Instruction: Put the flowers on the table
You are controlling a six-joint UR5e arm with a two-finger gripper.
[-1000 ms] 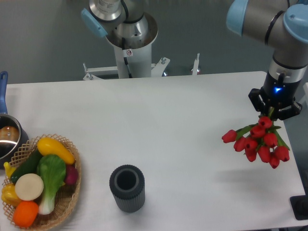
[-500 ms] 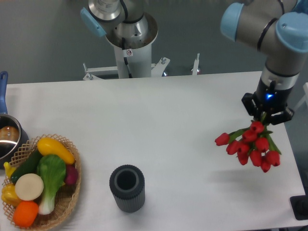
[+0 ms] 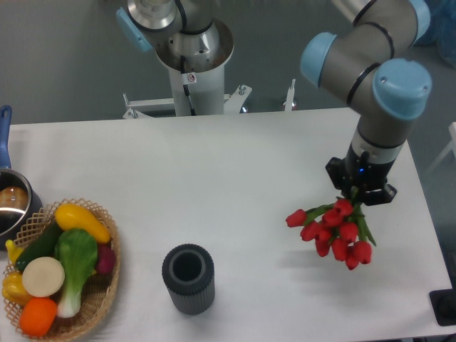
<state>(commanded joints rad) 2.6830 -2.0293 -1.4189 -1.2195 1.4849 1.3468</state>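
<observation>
Your gripper is clamped on the stems of the flowers, whose buds hang toward seven o'clock above the table.

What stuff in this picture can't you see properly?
- Gripper: its fingertips are hidden behind the flowers, in the only view.
- Flower stems: mostly covered by the red buds and the gripper.
- Pot: cut off by the left edge.
- Inside of the dark cylinder: too dark to see the bottom.
- Black thing at bottom right: cut off by the edge.
</observation>
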